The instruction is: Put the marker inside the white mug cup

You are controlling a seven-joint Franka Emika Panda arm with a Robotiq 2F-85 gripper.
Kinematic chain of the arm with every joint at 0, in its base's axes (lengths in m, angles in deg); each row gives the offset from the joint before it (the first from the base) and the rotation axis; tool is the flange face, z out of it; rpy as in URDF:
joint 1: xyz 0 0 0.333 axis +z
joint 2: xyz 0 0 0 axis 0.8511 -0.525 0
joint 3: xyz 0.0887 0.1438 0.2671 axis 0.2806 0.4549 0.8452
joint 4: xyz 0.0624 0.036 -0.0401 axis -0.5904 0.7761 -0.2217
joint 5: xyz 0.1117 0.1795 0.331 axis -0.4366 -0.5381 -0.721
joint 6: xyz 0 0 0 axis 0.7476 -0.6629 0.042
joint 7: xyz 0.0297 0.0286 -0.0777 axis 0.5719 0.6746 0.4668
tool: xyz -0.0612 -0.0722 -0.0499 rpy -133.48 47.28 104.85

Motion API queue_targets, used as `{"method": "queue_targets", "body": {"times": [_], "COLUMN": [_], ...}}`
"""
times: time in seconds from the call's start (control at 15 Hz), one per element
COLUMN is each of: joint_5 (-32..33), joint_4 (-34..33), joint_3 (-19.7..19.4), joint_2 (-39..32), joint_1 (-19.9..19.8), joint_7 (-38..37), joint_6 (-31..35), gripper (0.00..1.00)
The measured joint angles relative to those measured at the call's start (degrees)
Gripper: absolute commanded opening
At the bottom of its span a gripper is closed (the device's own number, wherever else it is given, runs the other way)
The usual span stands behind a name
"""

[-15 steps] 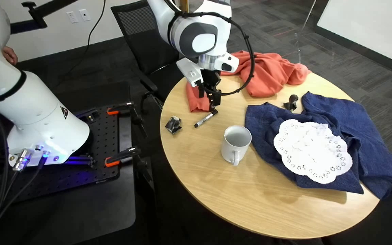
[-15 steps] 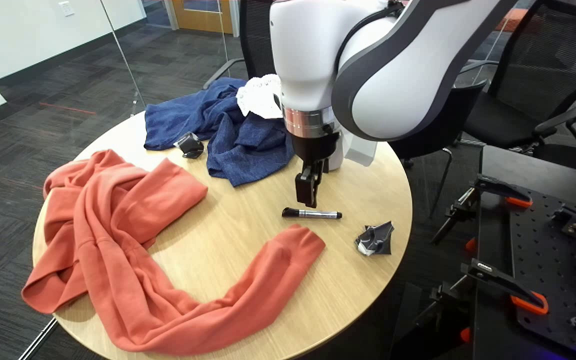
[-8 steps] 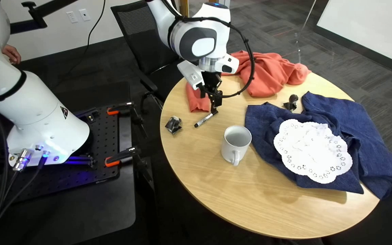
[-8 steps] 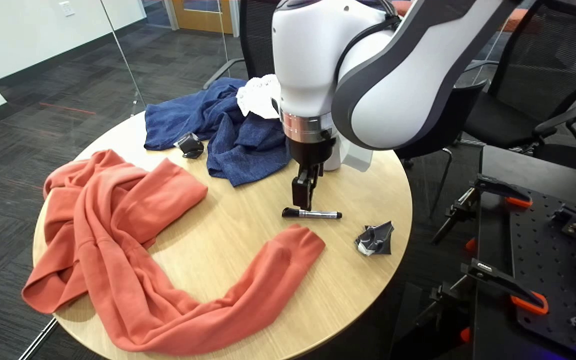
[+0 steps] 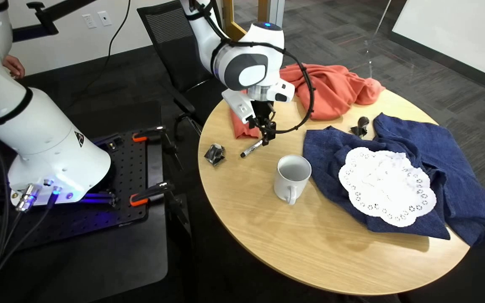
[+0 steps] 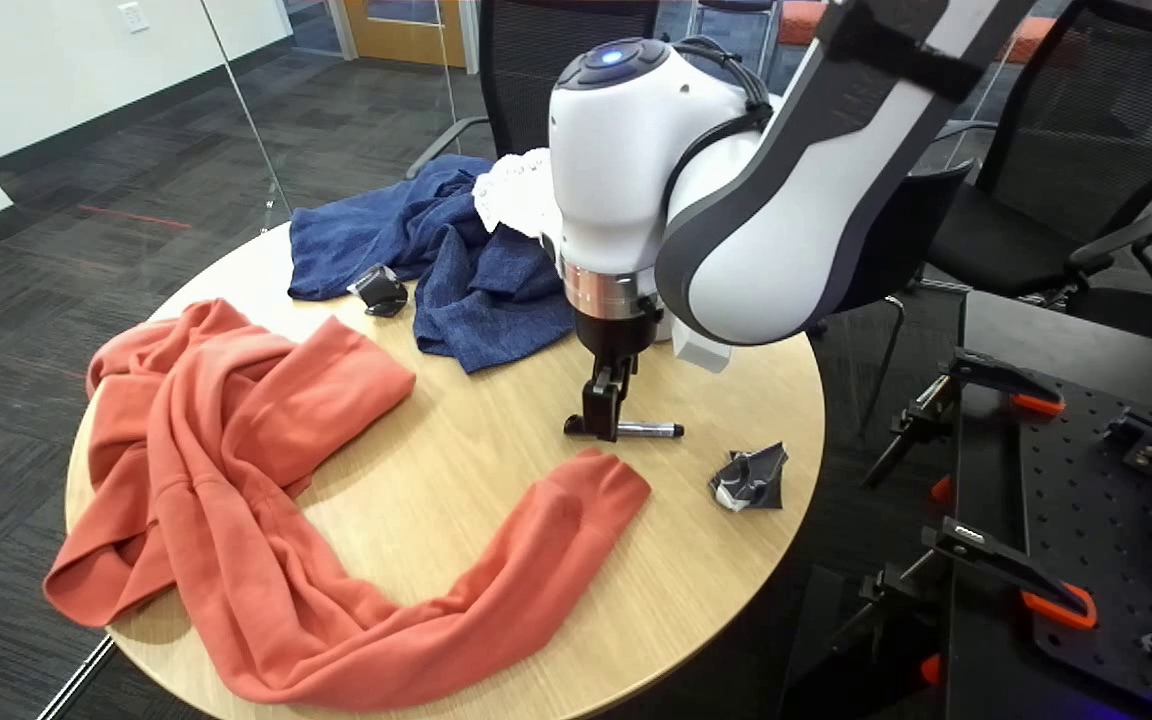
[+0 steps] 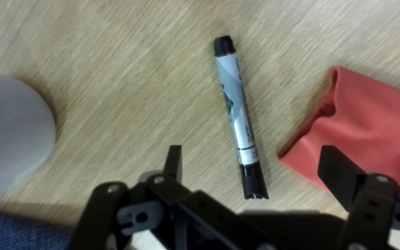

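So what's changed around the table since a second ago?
The fingers have come down toward the marker and now stand open, one to each side of it in the wrist view. Nothing was taken hold of or let go. The marker, white mug, coral cloth and denim lie as they were.

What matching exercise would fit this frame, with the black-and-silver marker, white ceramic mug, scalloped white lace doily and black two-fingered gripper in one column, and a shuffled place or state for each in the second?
Column one
1. black-and-silver marker
2. white ceramic mug
3. scalloped white lace doily
4. black two-fingered gripper

Column two
A. lying on dark blue cloth
B. open, holding nothing
C. on its side on the wooden tabletop
D. upright, mouth facing up

Right pairs: 1-C; 2-D; 3-A; 4-B
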Motion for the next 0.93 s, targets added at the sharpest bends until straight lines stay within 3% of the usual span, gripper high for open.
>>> {"method": "queue_targets", "body": {"times": [0.4,0.47,0.53,0.93], "joint_5": [0.00,0.00,0.00,0.00], "joint_4": [-2.19,-2.48,-2.74,-3.58], "joint_3": [-0.19,-0.29,-0.42,-0.90], "joint_2": [-3.28,-3.73,-4.15,-5.54], "joint_1": [0.00,0.00,0.00,0.02], "joint_7": [0.01,0.01,0.01,0.04], "joint_6": [0.44,0.44,0.45,0.78], "gripper": [1.00,0.75,0.74,0.27]}}
